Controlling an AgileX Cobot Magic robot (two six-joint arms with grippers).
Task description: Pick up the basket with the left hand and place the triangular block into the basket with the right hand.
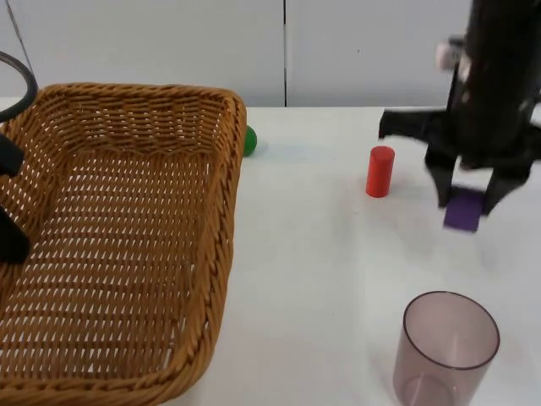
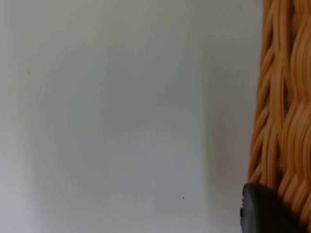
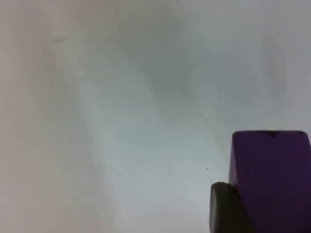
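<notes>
The block, judged light, rigid and smooth, is clamped across flat faces by the right gripper. The basket rim is pinched by the left gripper.

A white table top is bounded at its far edge by a grey partition wall. On its right half, a red cylinder is stood upright toward the far side. A translucent smoke-tinted cup is stood upright, mouth up, at the near right, well apart from the cylinder. A green object is seen at the far side left of centre, largely hidden, so its shape cannot be determined. The bare white surface is also seen in both wrist views.
</notes>
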